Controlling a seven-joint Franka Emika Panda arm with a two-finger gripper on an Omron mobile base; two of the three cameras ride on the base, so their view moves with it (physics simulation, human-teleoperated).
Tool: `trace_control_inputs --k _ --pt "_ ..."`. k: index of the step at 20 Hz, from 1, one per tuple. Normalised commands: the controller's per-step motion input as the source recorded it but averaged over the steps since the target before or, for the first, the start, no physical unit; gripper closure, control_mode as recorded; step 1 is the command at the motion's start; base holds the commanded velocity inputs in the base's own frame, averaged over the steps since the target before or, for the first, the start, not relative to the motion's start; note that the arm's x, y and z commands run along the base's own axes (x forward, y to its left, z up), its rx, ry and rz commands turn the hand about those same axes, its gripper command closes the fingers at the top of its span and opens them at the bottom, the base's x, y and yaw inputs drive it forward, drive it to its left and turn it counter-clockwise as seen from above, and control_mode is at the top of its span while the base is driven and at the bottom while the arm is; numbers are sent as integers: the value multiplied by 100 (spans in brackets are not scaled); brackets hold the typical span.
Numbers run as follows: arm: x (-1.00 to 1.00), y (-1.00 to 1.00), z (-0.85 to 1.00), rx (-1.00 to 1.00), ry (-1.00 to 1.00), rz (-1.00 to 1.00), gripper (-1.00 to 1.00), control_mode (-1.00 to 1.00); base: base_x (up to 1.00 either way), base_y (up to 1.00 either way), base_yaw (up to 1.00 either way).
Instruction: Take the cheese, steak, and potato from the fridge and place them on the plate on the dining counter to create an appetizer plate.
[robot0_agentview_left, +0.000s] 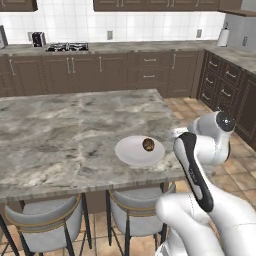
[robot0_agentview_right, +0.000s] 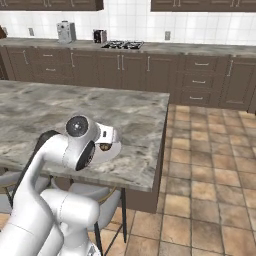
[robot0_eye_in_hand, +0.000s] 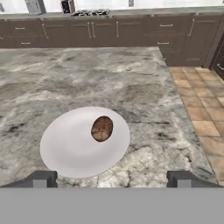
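Left base view: one potato (robot0_agentview_left: 148, 145) lies on the one plate (robot0_agentview_left: 131, 154), near the dining counter (robot0_agentview_left: 60, 135) front edge; two stools (robot0_agentview_left: 45, 225) stand below. Right base view: the arm hides most of the plate; tiled floor (robot0_agentview_right: 210, 175) lies open to the right. Hand view: the gripper (robot0_eye_in_hand: 112, 179) hangs above the plate's near rim, fingertips (robot0_eye_in_hand: 41, 178) wide apart, holding nothing.

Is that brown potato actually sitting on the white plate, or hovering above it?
Touching. In the hand view the potato lies on the plate with no gap or separate shadow beneath it; the gripper stands wide open, clear of both.
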Motion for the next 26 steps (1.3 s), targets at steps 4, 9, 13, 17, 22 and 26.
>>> trace_control_inputs --k 4,9,13,17,22,26 --pt "-96 -1 66 0 -19 3 -100 -100 0 0 0" --pt "-68 1 56 0 -15 3 -100 -100 0 0 0" --pt "-33 5 31 -2 -6 5 -100 -100 0 0 0" --pt "-5 40 6 -8 0 3 -100 -100 0 0 0" --pt "0 54 -1 -9 0 0 -100 -100 0 0 0" --pt "1 28 -2 -3 -1 0 -100 100 1 0 0"
